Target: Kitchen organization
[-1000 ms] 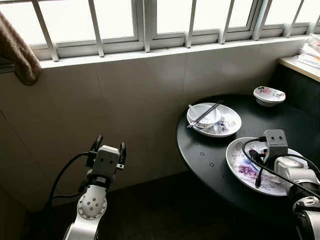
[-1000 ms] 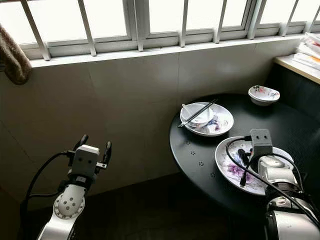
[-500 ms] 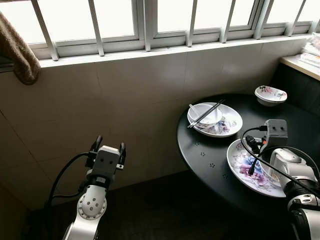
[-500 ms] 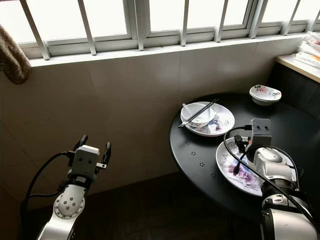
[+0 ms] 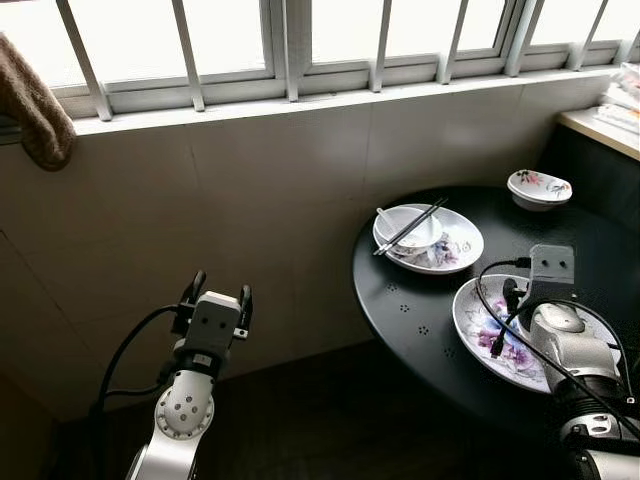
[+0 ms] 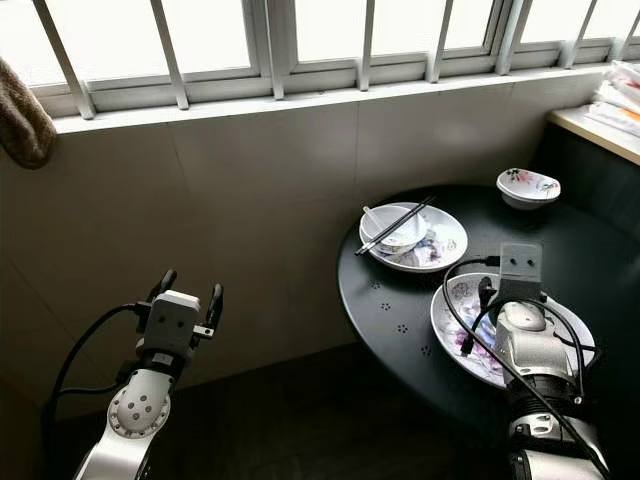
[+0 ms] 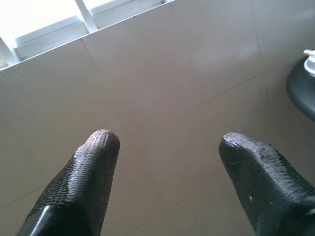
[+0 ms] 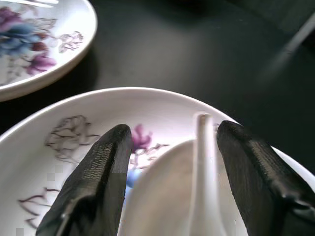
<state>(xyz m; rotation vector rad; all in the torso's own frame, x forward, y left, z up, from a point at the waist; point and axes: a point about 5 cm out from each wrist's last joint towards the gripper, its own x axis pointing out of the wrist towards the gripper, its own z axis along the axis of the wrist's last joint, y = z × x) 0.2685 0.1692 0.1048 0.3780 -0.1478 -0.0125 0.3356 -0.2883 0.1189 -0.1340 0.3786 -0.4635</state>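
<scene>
Head stereo pair down onto round table (image 5: 420,310) — wrist views close.

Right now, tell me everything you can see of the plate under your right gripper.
The near plate is white, glossy, ceramic-looking, printed with purple and blue flowers and thin brown stems. It lies flat near the front edge of the round black table. A white spoon stands in a small bowl on it. The right gripper hangs just above it, fingers apart either side of the spoon's handle. Another floral plate sits apart, further back.

White plates (image 5: 478,325) with purple-and-blue flower prints sit on the black round table (image 5: 400,300) — a white spoon (image 8: 204,187), black chopsticks (image 5: 410,227), beige wall tiles (image 5: 250,200).
</scene>
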